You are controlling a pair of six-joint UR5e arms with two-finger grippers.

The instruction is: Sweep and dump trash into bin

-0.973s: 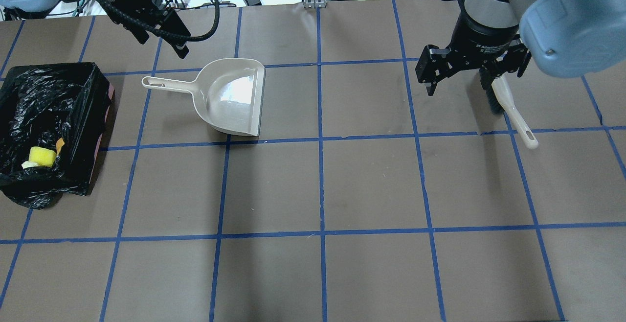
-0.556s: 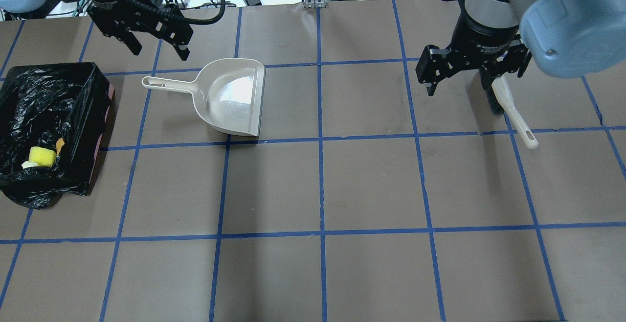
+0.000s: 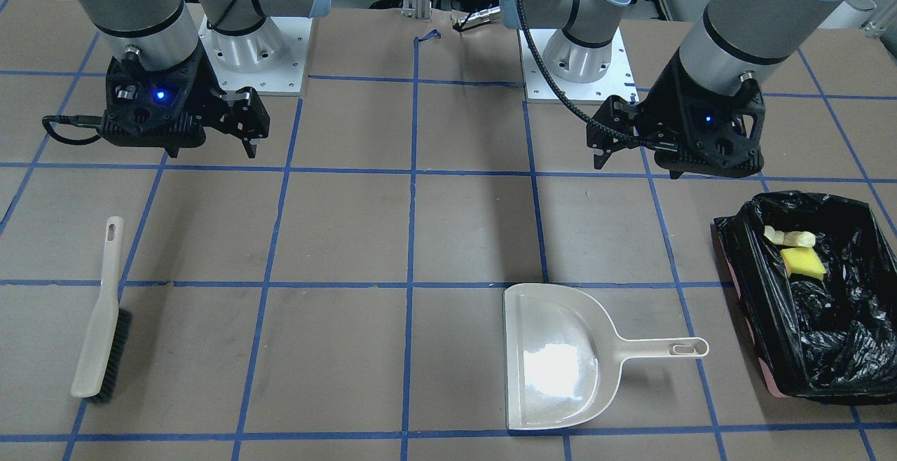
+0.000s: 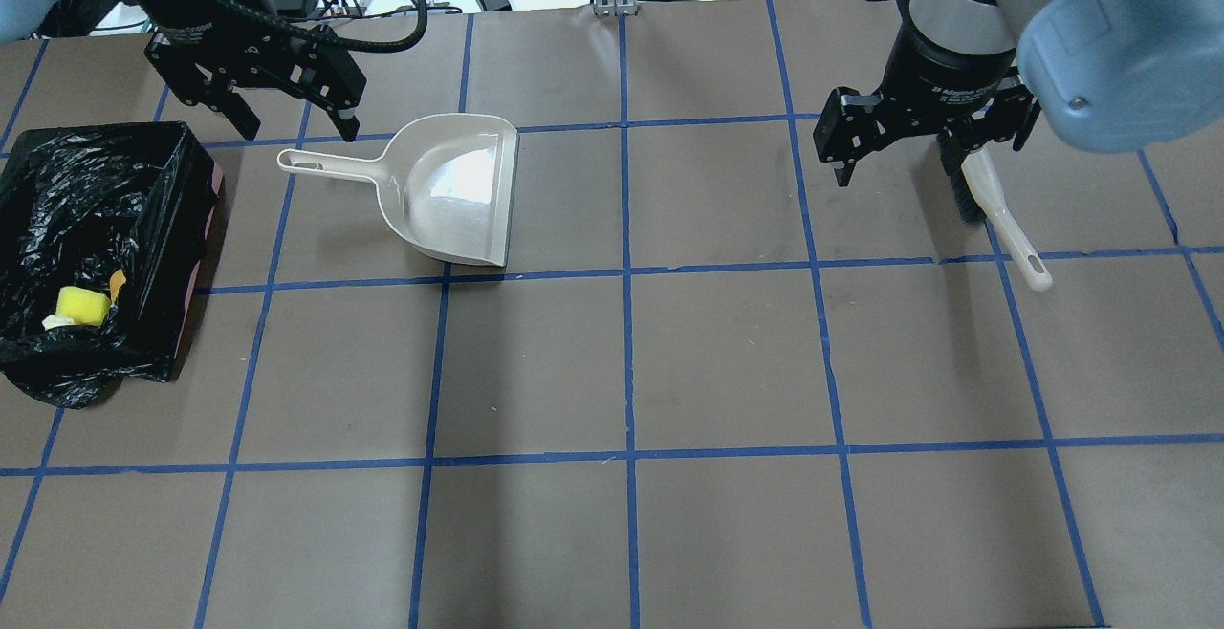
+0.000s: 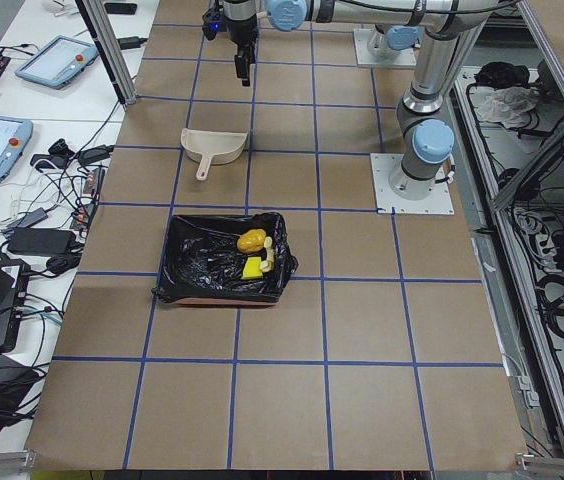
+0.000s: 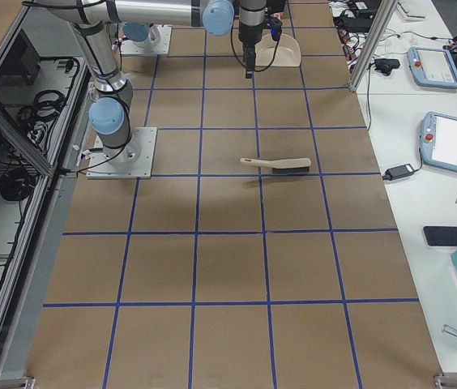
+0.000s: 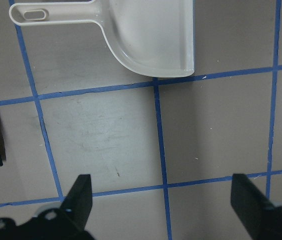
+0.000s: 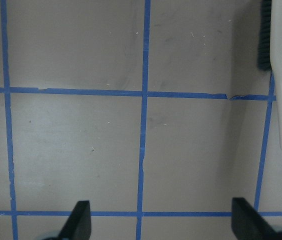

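The bin (image 4: 186, 227), lined with a black bag, stands at the table's left end. It holds the yellow sponge (image 4: 81, 306), the pale foam piece (image 4: 54, 322) and the amber lump (image 5: 252, 241). The cream dustpan (image 4: 449, 189) lies empty on the table to the right of the bin, handle pointing at the bin. My left gripper (image 4: 292, 122) is open and empty, hovering just behind the dustpan's handle. My right gripper (image 4: 899, 170) is open and empty, up off the table. The cream brush (image 4: 999, 213) lies flat on the table beside it.
The table is brown paper with a blue tape grid. In the left wrist view the dustpan (image 7: 151, 35) is at the top of the frame. In the right wrist view the brush (image 8: 281, 75) is at the top right. Cables lie behind the table's back edge.
My left gripper has turned at the wrist and moved toward me, now facing down with both fingers spread behind the dustpan handle. The right gripper, dustpan, brush and bin have stayed put.
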